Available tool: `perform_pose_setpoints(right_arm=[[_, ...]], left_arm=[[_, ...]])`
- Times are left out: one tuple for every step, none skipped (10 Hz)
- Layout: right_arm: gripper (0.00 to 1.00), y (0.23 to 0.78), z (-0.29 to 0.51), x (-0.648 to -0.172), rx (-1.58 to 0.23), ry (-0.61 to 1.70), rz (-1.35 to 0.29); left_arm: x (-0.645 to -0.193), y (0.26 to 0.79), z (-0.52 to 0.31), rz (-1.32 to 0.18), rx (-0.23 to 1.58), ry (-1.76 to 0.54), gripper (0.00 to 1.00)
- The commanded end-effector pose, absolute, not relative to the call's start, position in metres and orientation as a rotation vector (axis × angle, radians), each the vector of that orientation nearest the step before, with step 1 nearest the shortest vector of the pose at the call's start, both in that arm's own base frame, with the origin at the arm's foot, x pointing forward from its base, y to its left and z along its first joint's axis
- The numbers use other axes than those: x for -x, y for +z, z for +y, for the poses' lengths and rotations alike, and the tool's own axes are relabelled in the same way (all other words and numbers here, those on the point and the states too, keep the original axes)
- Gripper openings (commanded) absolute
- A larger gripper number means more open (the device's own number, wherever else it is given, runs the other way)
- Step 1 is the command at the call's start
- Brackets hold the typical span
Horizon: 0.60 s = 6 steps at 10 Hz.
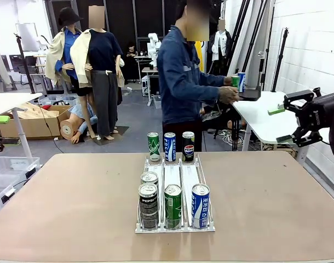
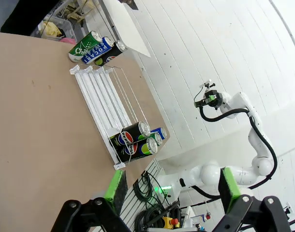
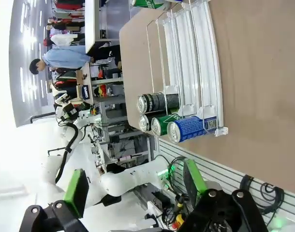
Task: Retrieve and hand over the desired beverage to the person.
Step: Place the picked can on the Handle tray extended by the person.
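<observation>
I see both my pincers wide apart, left pincer (image 2: 169, 193), right pincer (image 3: 135, 193), cans in rack (image 1: 175, 226) on tabletop (image 1: 74, 192), person (image 1: 183, 82) turned away.

The person (image 1: 180, 82) is standing beyond the far edge of the table, wearing a dark blue denim jacket with pale stripes across the chest. They are turning their body toward the picture's right, away from the cans, and reaching both hands (image 1: 228, 94) out over a neighbouring white table. One hand is holding a dark flat object there, with two cans standing on it.
</observation>
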State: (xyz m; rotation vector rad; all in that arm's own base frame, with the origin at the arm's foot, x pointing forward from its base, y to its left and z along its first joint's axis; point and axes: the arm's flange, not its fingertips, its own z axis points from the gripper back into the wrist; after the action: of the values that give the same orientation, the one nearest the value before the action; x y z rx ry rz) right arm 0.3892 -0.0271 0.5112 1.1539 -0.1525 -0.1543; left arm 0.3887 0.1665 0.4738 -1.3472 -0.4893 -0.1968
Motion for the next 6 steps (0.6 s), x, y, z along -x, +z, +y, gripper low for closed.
perform_pose_setpoints(right_arm=[[1.00,0.497,-0.034,-0.393,-1.172,-0.161,-0.185],[1.00,0.492,-0.043,-0.391,-1.203,-0.183,-0.200],[1.00,0.489,-0.046,-0.389,-1.216,-0.190,-0.204],[1.00,0.488,-0.048,-0.388,-1.240,-0.163,-0.203],[1.00,0.497,-0.043,-0.391,-1.170,-0.184,-0.165],[1.00,0.497,-0.043,-0.391,-1.170,-0.184,-0.165]], left_arm=[[-0.387,0.475,0.167,-0.497,1.350,-0.200,1.00],[-0.387,0.475,0.167,-0.497,1.350,-0.200,1.00],[-0.387,0.475,0.167,-0.497,1.350,-0.200,1.00],[-0.387,0.475,0.167,-0.497,1.350,-0.200,1.00],[-0.387,0.475,0.167,-0.497,1.350,-0.200,1.00],[-0.387,0.475,0.167,-0.497,1.350,-0.200,1.00]])
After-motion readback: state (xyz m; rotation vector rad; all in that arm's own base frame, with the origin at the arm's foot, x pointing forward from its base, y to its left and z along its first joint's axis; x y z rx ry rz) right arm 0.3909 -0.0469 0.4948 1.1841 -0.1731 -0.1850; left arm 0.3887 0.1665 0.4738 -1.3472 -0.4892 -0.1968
